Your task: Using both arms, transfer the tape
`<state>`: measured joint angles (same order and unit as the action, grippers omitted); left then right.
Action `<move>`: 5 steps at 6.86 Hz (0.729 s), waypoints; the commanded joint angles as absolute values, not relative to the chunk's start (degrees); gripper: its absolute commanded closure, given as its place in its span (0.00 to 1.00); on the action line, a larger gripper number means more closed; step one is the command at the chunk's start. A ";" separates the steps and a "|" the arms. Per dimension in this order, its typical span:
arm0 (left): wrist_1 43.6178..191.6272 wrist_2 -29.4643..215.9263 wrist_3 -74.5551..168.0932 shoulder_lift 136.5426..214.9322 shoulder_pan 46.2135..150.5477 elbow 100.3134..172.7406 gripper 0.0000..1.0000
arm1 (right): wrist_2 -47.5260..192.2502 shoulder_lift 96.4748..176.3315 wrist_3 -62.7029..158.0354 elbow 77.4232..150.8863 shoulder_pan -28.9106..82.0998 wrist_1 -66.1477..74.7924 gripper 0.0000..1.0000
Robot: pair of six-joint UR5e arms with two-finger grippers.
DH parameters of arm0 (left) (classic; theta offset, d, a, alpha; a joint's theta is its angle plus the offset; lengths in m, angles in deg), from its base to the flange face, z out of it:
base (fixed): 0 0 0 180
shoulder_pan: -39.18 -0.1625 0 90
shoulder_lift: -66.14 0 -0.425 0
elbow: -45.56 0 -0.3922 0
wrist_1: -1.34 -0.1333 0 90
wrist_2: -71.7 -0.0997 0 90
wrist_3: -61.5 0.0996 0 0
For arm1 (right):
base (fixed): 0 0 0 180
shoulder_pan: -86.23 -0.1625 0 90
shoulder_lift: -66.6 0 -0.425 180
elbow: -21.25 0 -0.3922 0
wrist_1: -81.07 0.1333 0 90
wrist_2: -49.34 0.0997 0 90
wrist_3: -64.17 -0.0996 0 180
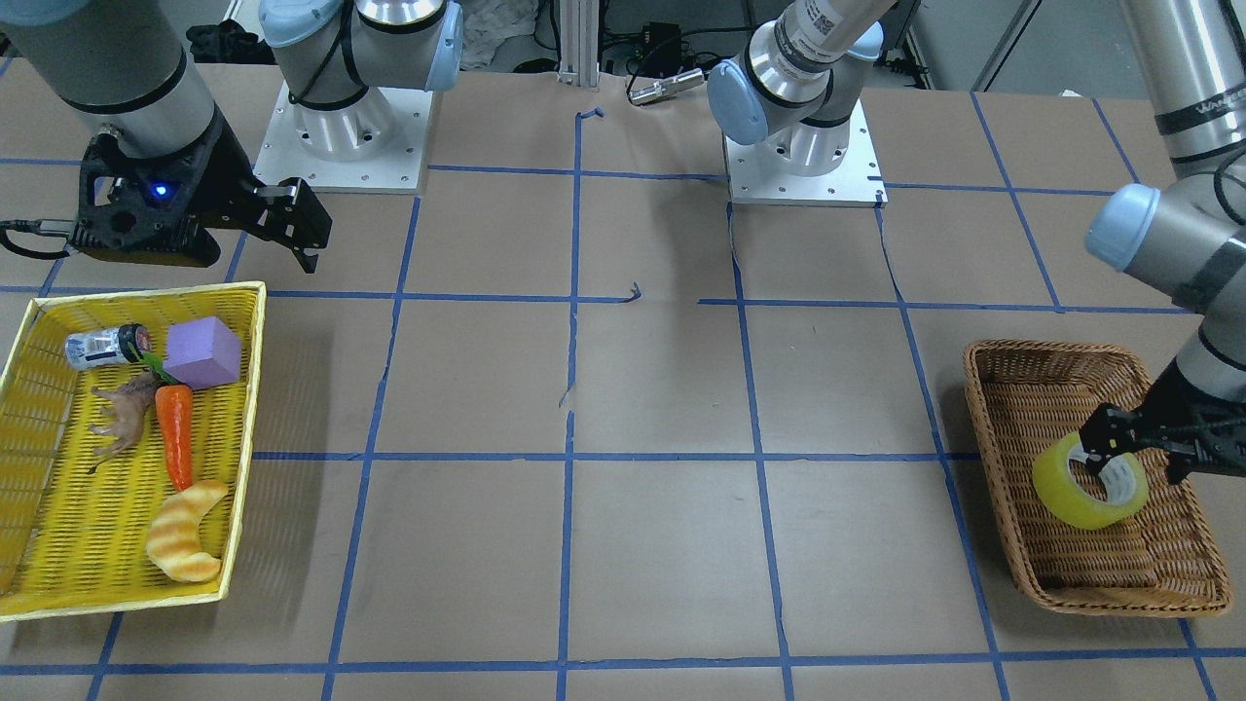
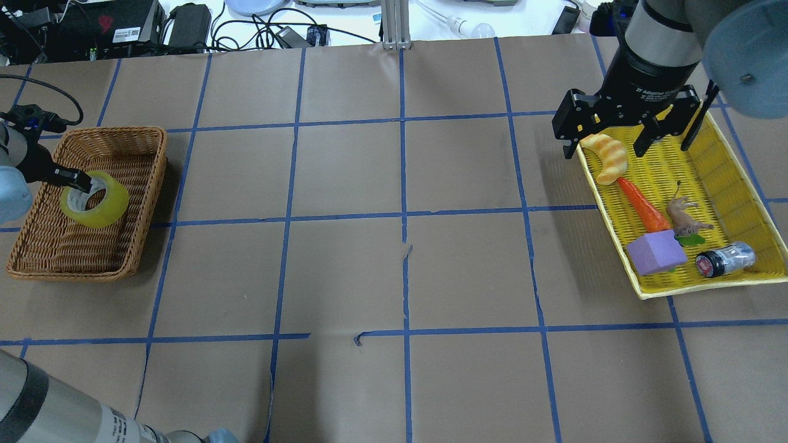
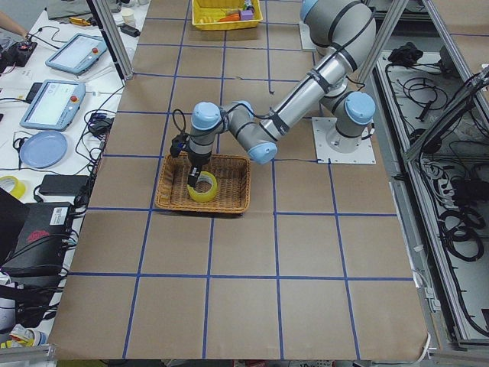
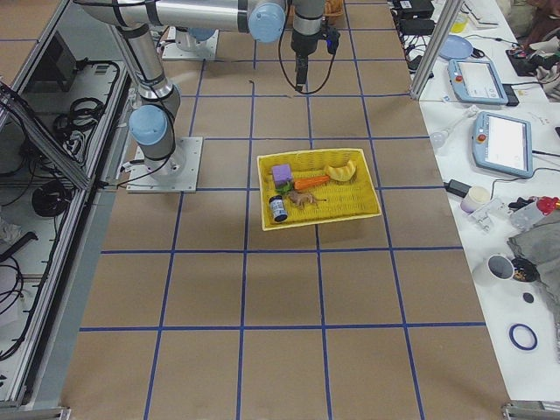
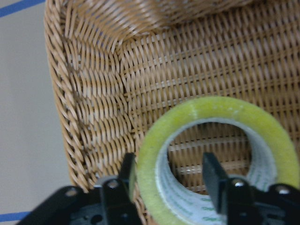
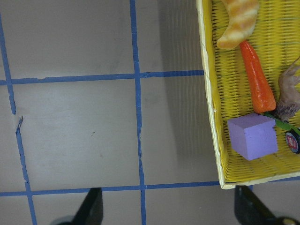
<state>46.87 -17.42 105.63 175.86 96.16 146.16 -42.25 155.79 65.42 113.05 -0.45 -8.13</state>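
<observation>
The tape [image 1: 1085, 497], a translucent yellow roll with a whitish core, sits tilted in the brown wicker basket [image 1: 1022, 360]. It also shows in the overhead view [image 2: 101, 206] and the left wrist view [image 5: 197, 112]. My left gripper [image 2: 83, 183] is opening around the roll's wall. In the left wrist view [image 5: 171, 178] one finger is inside the core and one is outside. My right gripper [image 2: 603, 144] is wide open and empty. It hovers high over the paper beside the yellow tray [image 2: 726, 154], and its fingertips frame bare paper in the right wrist view [image 6: 168, 211].
The yellow tray holds a striped croissant toy [image 2: 606, 157], a carrot [image 2: 643, 203], a purple block [image 2: 655, 252], a brown animal figure [image 2: 680, 212] and a small can [image 2: 726, 258]. The two arm bases [image 1: 341, 136] [image 1: 803, 146] stand at the robot's edge. The brown paper has blue tape lines.
</observation>
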 commanded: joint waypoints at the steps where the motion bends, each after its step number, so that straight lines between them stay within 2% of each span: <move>1: 60.85 -17.51 94.35 168.04 102.60 142.70 0.01 | -41.98 155.80 65.14 113.01 -0.43 -8.58 0.00; 3: 78.96 -17.42 76.79 163.81 112.61 134.80 0.00 | -41.54 155.72 64.87 113.09 -0.43 -8.67 0.00; 5: 87.53 -16.73 65.51 161.95 122.46 132.22 0.00 | -41.54 155.72 64.96 113.09 -0.43 -8.67 0.00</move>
<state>82.39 -17.28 72.56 163.16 116.88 133.64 -41.57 155.72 64.94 113.09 -0.43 -8.66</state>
